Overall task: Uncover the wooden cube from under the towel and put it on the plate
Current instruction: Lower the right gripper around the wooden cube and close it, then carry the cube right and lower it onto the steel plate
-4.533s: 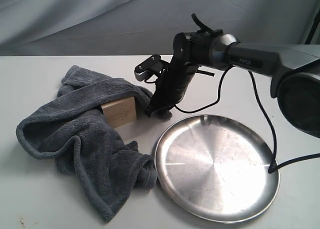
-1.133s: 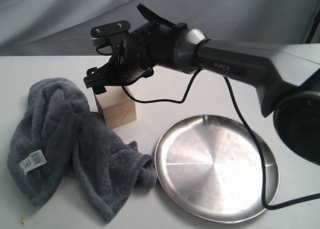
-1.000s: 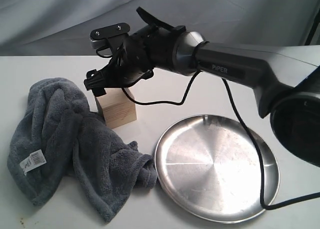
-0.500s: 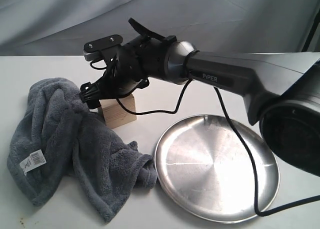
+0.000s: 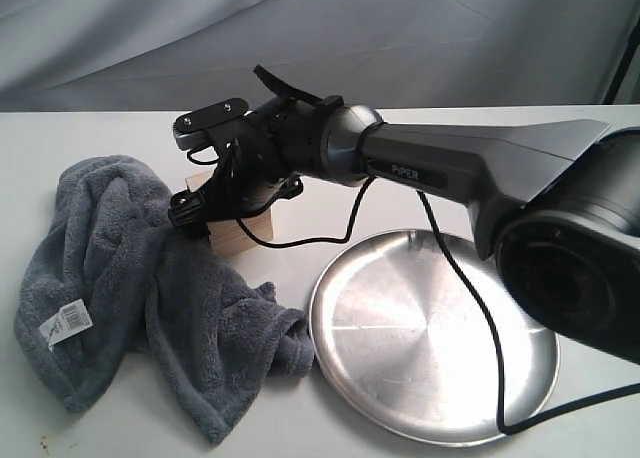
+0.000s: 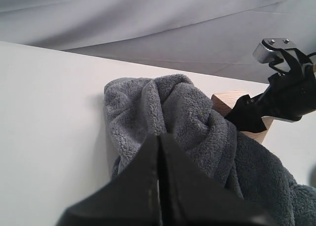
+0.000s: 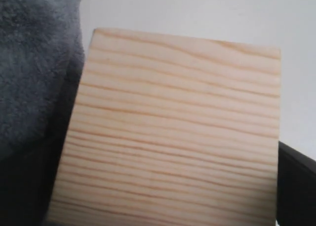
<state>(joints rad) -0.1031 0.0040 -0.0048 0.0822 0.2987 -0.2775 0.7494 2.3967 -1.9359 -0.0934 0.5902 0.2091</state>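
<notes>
The pale wooden cube (image 5: 243, 241) stands bare on the white table, with the dark grey towel (image 5: 130, 278) bunched against its left side. My right gripper (image 5: 235, 203) reaches across from the right and is down over the cube, open, with one finger on each side. In the right wrist view the cube (image 7: 177, 132) fills the frame, a dark finger (image 7: 298, 186) sits at its edge and the towel (image 7: 29, 63) lies beside it. The silver plate (image 5: 430, 338) lies at the front right. My left gripper (image 6: 159, 186) is shut and empty, looking at the towel (image 6: 173, 112) and the cube (image 6: 232, 100).
The towel's white tag (image 5: 66, 323) shows at its left edge. A black cable (image 5: 470, 308) from the right arm hangs over the plate and loops off the front right. A grey cloth backdrop (image 5: 150, 38) hangs behind the table.
The right gripper pulled the towel off the cube to the left and let it go. Over the last second it has dropped down around the cube.
</notes>
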